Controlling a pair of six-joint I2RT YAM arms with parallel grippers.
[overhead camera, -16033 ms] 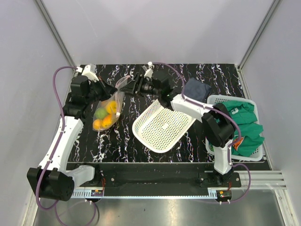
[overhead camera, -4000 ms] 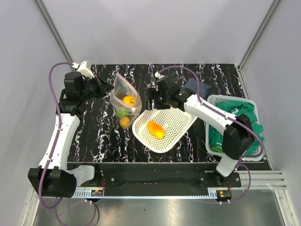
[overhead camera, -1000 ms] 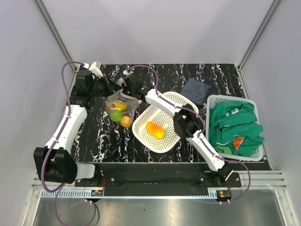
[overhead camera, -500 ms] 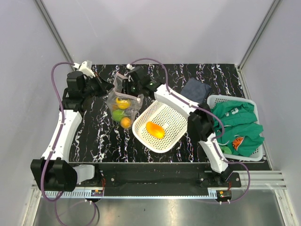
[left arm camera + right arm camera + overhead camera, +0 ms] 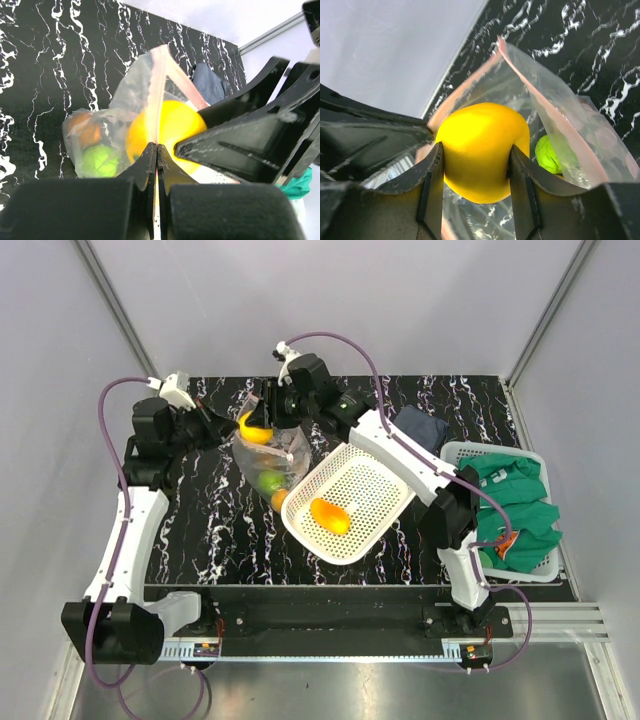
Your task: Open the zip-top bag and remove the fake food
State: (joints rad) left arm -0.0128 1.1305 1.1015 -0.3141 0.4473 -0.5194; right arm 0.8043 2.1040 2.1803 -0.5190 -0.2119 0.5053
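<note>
The zip-top bag (image 5: 275, 452) stands open on the black marbled table, left of centre. My left gripper (image 5: 218, 427) is shut on its pinkish zip strip (image 5: 159, 107), holding that edge up. My right gripper (image 5: 257, 426) is shut on a yellow fruit (image 5: 249, 428) at the bag's mouth; in the right wrist view the fruit (image 5: 479, 147) sits between both fingers, above the bag (image 5: 560, 107). A green fruit (image 5: 270, 480) and an orange one (image 5: 280, 498) lie inside the bag. Another orange piece (image 5: 330, 515) lies in the tilted white mesh basket (image 5: 385, 475).
A dark blue folded cloth (image 5: 420, 430) lies at the back right. A second white basket (image 5: 455, 452) with green clothing (image 5: 510, 505) stands at the right edge. The right arm stretches across above the mesh basket.
My right gripper has risen from inside the bag with the yellow fruit between its fingers. My left gripper has shifted a little left, still gripping the bag's edge.
</note>
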